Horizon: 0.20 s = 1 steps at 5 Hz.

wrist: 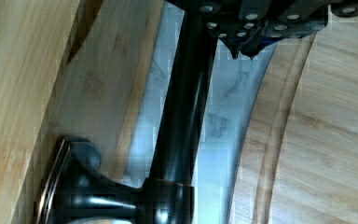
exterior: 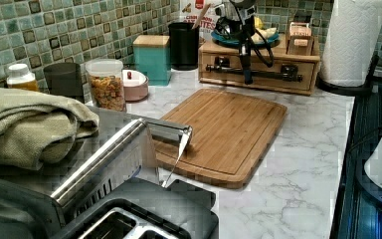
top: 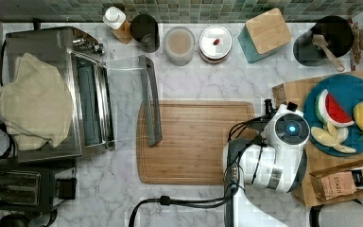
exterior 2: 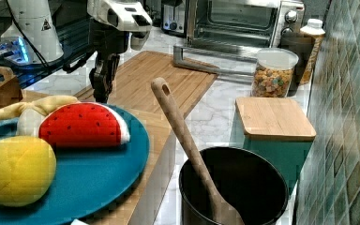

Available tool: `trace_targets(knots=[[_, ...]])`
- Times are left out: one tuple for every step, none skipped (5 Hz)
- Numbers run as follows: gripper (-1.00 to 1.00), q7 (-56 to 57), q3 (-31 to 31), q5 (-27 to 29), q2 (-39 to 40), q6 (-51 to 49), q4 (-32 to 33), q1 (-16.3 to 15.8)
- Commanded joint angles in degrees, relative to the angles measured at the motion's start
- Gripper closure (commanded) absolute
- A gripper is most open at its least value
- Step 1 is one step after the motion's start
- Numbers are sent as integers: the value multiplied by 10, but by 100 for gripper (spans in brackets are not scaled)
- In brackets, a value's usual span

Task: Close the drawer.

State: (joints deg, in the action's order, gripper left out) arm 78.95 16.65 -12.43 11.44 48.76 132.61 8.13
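The drawer point(exterior: 266, 80) is the light wooden front of the box under the blue plate, and a long dark bar handle point(exterior: 283, 73) runs across it. My gripper point(exterior: 247, 78) hangs straight down in front of that handle, near the middle of the bar. Its fingers look shut, with nothing between them. In the wrist view the handle point(wrist: 182, 116) runs past the gripper point(wrist: 244, 50), and the drawer's wood point(wrist: 98, 93) lies beside it. From the right view the gripper point(exterior 2: 101, 93) stands just off the box edge. I cannot tell how far out the drawer stands.
A darker cutting board point(exterior: 224, 129) lies on the marble counter right in front of the drawer. The toaster oven's glass door point(top: 149, 101) hangs open over the board's far end. A blue plate point(top: 354, 85) of toy fruit sits on the box. A paper towel roll point(exterior: 350, 40) stands beside the box.
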Motion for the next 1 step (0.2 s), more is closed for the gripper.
trace_targets(knots=[[100, -30, 73, -17, 3, 44, -124, 62]])
